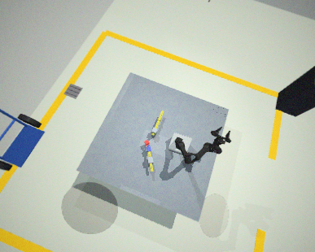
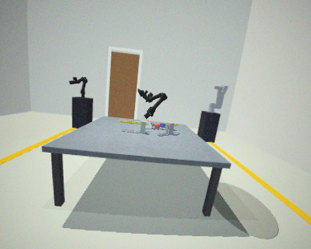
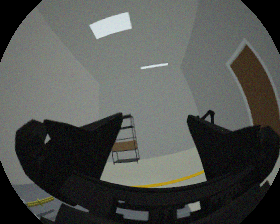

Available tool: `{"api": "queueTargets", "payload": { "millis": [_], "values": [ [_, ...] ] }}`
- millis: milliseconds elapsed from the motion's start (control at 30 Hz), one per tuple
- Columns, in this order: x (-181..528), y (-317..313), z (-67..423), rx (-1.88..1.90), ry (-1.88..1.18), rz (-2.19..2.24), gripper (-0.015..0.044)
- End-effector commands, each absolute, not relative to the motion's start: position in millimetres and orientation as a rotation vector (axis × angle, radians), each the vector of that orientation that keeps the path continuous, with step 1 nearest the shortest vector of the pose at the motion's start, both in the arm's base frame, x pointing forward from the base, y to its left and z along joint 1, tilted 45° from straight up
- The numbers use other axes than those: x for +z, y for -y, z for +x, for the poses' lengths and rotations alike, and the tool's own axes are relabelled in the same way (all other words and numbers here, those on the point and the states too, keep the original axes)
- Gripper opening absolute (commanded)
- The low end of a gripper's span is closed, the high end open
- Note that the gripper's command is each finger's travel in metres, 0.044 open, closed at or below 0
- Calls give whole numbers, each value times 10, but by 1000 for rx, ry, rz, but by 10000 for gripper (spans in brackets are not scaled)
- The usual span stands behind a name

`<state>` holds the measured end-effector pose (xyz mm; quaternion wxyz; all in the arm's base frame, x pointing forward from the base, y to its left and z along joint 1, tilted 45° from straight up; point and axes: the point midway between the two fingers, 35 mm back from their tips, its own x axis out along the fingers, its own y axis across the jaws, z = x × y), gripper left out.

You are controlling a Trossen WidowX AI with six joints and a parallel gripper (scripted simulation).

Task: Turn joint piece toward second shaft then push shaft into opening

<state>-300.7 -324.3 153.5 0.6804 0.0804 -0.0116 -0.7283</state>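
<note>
Two yellow shafts (image 1: pixel 157 121) meet at a red-and-blue joint piece (image 1: pixel 147 145); the pincer (image 1: pixel 221 133) hangs released.

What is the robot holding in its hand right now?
Nothing. The black robot hand is open and raised away from the yellow shafts and red joint piece; only the room shows between its fingers.

Matte black arm (image 1: pixel 198 152), slim segmented links, chunky joints. Claw (image 3: pixel 152 137): two broad black wedge fingers. Pale square base plate (image 1: pixel 185 138).
</note>
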Motion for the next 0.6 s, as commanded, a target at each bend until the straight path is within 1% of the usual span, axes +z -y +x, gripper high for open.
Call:
{"api": "queueTargets", "payload": {
  "millis": [0, 33, 167, 567],
  "values": [
    [1535, 3243, -3007, -1635, 26, 180, 426],
    [1535, 3243, -3007, -1635, 26, 180, 440],
    [1424, 3384, -2853, -1634, 17, 232, 440],
    [1253, 4181, -1731, -1333, -66, 389, 440]
  ]
}}
